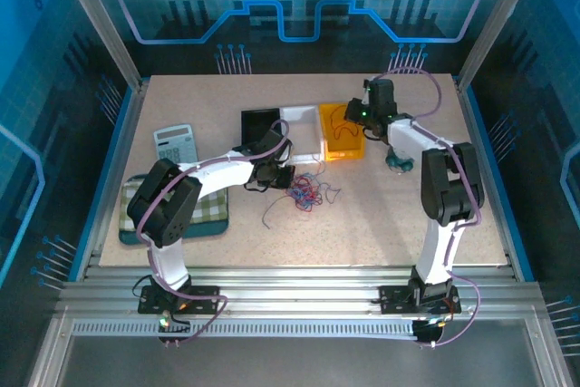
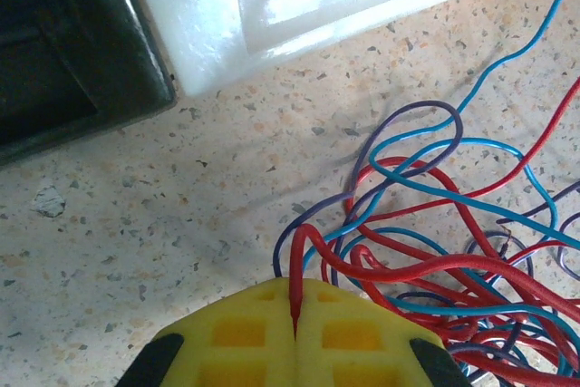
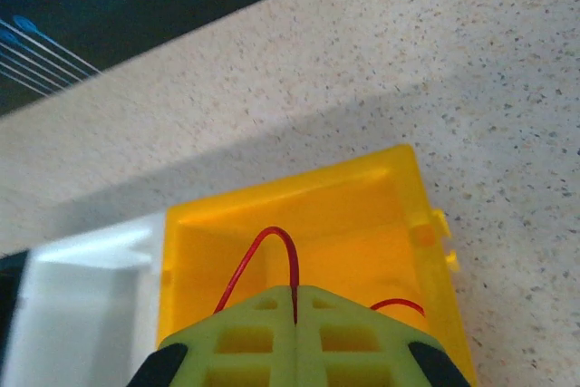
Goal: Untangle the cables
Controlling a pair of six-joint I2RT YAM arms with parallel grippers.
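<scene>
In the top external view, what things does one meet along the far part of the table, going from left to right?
calculator → black bin → white bin → yellow-orange bin

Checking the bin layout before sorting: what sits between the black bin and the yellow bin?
A white bin. In the top view it stands in a row with the black bin on its left and the yellow bin on its right.

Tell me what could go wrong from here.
The left gripper is shut on a red strand looped through the tangle; pulling may drag or tighten it all.
The right gripper pinches a red cable over the yellow bin; its loop stands up, so it might flip out on release.
</scene>
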